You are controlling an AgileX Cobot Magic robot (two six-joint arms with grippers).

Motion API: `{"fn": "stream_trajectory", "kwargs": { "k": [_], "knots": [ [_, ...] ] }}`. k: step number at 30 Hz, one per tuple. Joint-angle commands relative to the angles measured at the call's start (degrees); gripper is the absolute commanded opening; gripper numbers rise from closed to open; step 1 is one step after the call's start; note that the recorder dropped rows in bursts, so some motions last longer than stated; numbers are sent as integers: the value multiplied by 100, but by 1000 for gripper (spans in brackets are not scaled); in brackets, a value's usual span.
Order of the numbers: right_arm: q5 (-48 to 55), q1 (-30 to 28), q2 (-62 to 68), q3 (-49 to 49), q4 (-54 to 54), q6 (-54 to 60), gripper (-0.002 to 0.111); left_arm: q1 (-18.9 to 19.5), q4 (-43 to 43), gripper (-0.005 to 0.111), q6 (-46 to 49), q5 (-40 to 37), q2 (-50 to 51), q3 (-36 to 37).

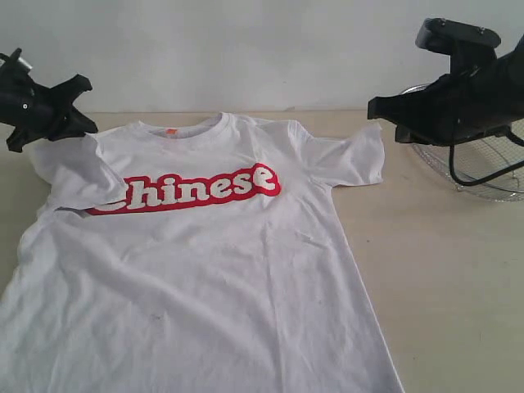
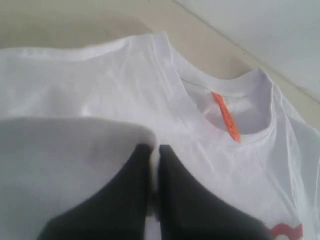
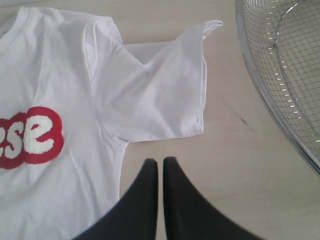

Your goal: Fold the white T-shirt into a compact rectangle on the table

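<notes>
The white T-shirt (image 1: 213,270) lies face up on the table (image 1: 442,270), red "Chinese" lettering (image 1: 196,190) across its chest and an orange neck tag (image 2: 226,117) in the collar. My left gripper (image 1: 80,123) is shut on the shirt's left sleeve (image 1: 78,172), which is raised and folded inward over the first letter. In the left wrist view white cloth sits between the fingertips of the left gripper (image 2: 155,147). My right gripper (image 1: 372,106) hangs shut and empty above bare table beside the flat right sleeve (image 3: 165,95); its tips (image 3: 160,161) hold nothing.
A silver wire-mesh basket (image 1: 483,176) stands at the back right, under and behind the right arm; its rim (image 3: 265,90) lies close to the right sleeve. A pale wall runs behind the table.
</notes>
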State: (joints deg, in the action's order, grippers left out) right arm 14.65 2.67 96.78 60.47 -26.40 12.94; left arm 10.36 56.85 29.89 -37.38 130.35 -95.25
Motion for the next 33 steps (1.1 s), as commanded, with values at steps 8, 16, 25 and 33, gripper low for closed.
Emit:
{"fn": "stream_trajectory", "kwargs": {
  "k": [8, 16, 25, 33],
  "knots": [
    [29, -26, -20, 25, -2, 7, 0, -124, -163, 5, -156, 102, 432, -658],
    [18, -26, -20, 25, -2, 7, 0, -241, -233, 9, -65, -166, 600, -1014],
    [18, -26, -20, 25, -2, 7, 0, -241, -832, 49, -201, -604, 697, -1076],
    [-2, -26, -20, 25, -2, 7, 0, -169, -1261, 50, -509, -1055, 458, -1076]
  ]
}}
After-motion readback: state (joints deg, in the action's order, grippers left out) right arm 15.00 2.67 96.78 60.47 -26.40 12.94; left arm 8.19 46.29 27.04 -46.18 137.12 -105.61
